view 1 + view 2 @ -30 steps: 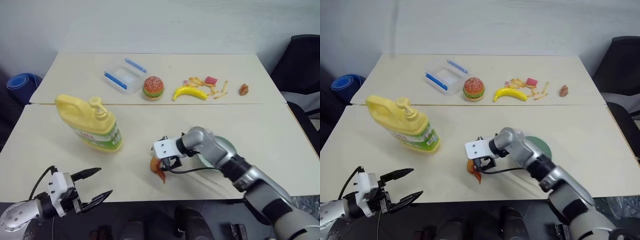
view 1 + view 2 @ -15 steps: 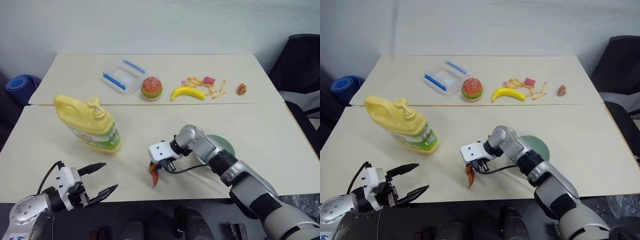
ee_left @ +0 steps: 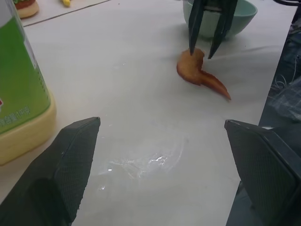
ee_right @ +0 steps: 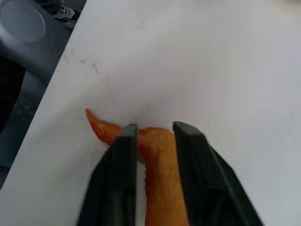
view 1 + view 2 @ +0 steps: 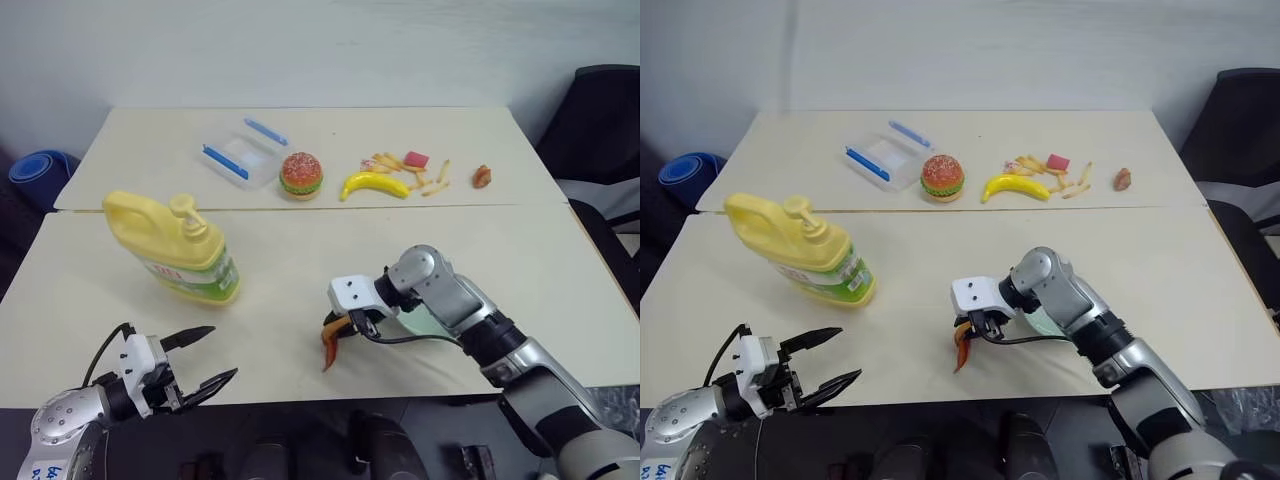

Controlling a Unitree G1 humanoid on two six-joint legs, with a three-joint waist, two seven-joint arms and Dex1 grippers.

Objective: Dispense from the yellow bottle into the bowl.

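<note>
Since the earlier frame the right gripper (image 5: 338, 335) is carrying an orange chicken wing (image 5: 330, 349), pinched between its fingers, rightward toward the bowl (image 3: 244, 14). Meanwhile the yellow bottle (image 5: 172, 248) is standing untouched at the table's (image 5: 280, 260) left. The left gripper (image 5: 195, 362) is hovering with jaws spread wide.

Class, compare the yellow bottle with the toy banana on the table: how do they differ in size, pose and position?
The yellow bottle is far bigger than the banana. The bottle stands upright with a pump top; the banana lies flat, curved. The bottle sits on the near table, the banana on the far one beside the burger. Both are yellow.
</note>
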